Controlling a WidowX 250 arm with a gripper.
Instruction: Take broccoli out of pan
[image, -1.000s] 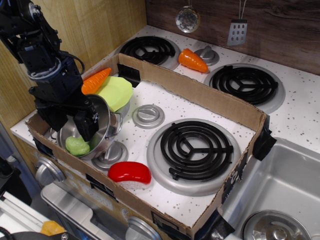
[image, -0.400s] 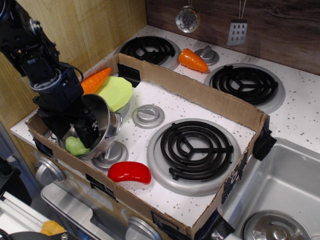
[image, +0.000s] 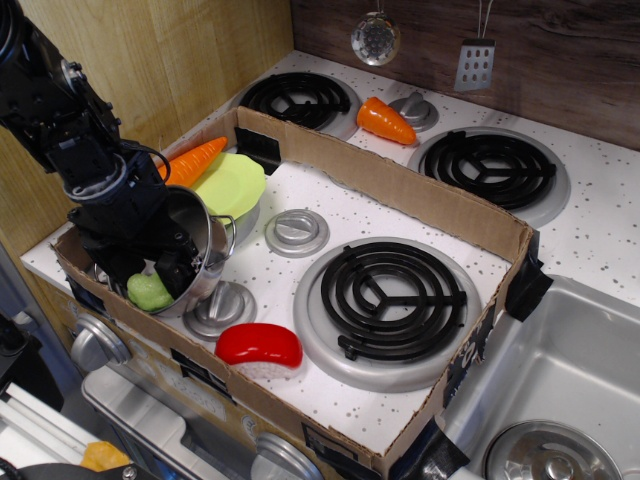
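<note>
The pale-green broccoli (image: 149, 292) lies at the low front-left lip of the shiny steel pan (image: 208, 247), which is tipped toward the box's front-left corner. My black gripper (image: 148, 276) reaches down into the pan's mouth from the left. Its jaws stand apart, one dark finger (image: 178, 272) to the right of the broccoli and the other to its left. The broccoli sits just below and between them. Whether the fingers touch it is hidden by the gripper body.
The pan stands in a shallow cardboard box (image: 400, 190) on the toy stove. A yellow-green lettuce piece (image: 230, 183) and an orange carrot (image: 192, 160) lie behind the pan. A red-and-white toy (image: 259, 347), a stove knob (image: 297, 230) and a black burner (image: 388, 296) lie to its right.
My gripper has moved down, deeper into the pan's mouth. The broccoli has shifted slightly left. The pan has tipped a bit more.
</note>
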